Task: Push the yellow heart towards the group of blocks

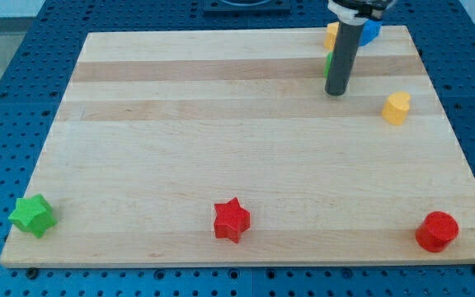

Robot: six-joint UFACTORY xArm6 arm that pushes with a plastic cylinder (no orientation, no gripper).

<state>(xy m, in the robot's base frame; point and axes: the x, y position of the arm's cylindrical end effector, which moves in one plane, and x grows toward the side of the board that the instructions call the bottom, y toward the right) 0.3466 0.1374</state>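
Rod tip resting on the wooden counter (221,124) near the view's top right, with the yellow heart to its right.

My tip (335,93) stands apart from the yellow heart (397,108), which lies near the counter's right edge. The arm carries no claw, only the rod. Behind the rod sit a yellow block (331,35), a blue block (371,31) and a green block (328,66), all partly hidden. Along the bottom edge: green star (32,215), red star (232,219), red cylinder (436,231).
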